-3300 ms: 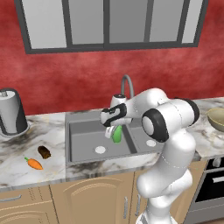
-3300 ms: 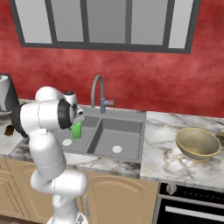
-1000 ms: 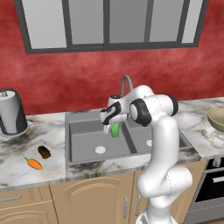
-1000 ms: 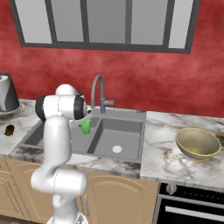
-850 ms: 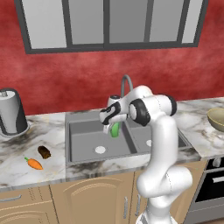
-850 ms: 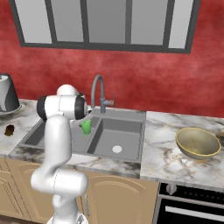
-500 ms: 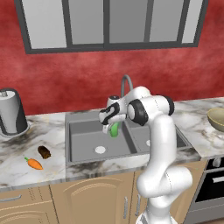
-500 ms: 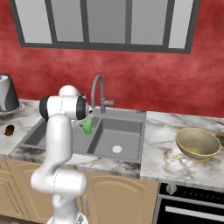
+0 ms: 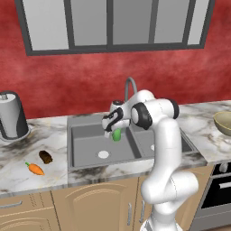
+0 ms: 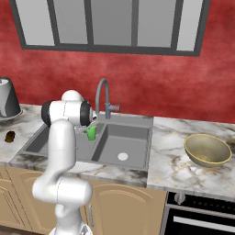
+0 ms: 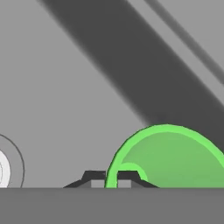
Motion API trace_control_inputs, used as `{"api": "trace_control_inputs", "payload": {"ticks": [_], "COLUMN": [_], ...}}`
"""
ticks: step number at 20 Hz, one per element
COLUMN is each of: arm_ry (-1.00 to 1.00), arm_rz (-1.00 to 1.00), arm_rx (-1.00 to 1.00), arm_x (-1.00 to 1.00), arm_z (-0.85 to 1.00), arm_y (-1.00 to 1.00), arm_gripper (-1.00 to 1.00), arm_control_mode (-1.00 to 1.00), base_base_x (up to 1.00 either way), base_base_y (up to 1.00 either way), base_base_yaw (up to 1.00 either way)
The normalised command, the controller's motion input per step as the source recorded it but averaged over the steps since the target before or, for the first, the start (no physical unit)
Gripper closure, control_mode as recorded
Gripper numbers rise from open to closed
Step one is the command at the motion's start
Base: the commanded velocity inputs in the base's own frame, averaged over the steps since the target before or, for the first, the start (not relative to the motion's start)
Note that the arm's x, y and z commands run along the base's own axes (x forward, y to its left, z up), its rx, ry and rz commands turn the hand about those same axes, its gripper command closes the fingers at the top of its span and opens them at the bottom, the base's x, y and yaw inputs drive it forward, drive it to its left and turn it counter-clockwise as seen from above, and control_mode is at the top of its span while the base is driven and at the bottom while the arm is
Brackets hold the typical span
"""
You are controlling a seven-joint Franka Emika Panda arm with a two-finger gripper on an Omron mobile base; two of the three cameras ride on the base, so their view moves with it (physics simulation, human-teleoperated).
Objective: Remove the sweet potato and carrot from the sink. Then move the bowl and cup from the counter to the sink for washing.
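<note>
My gripper (image 9: 112,131) is shut on the rim of the green cup (image 9: 116,135), holding it just above the left basin of the sink (image 9: 85,152). In the hand view the fingertips (image 11: 94,177) pinch the cup's (image 11: 170,157) wall, with the basin's white drain (image 11: 2,170) to the left. From the right base view the cup (image 10: 92,133) hangs beside the divider between the basins. The carrot (image 9: 34,168) and the sweet potato (image 9: 45,156) lie on the counter (image 9: 22,146) left of the sink. The bowl (image 10: 207,149) sits on the counter at the right.
A curved faucet (image 9: 129,85) rises behind the sink, close to the gripper. A paper towel holder (image 9: 12,121) stands at the counter's far left. An oven front (image 10: 202,215) sits below the counter at the right.
Since the earliest frames the arm's elbow has swung up and back. The cup stays held over the left basin, barely shifting in the last second.
</note>
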Motion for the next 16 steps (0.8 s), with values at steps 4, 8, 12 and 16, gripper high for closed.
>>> {"api": "trace_control_inputs", "payload": {"ticks": [4, 8, 12, 16], "arm_ry": [0.00, 0.00, 0.00, 0.02], "arm_rz": [0.00, 0.00, 0.00, 0.00], "arm_rx": [0.00, 0.00, 0.00, 0.00], "arm_x": [0.06, 0.16, 0.15, 0.08], "arm_z": [-0.23, -0.18, -0.18, -0.20], "arm_y": [0.00, 0.00, 0.00, 0.00], "arm_gripper": [1.00, 1.00, 1.00, 1.00], "arm_control_mode": [-1.00, -1.00, -1.00, -1.00], "base_base_x": [0.00, 0.00, 0.00, 0.00], "base_base_y": [0.00, 0.00, 0.00, 0.00], "base_base_yaw": [0.00, 0.00, 0.00, 0.00]}}
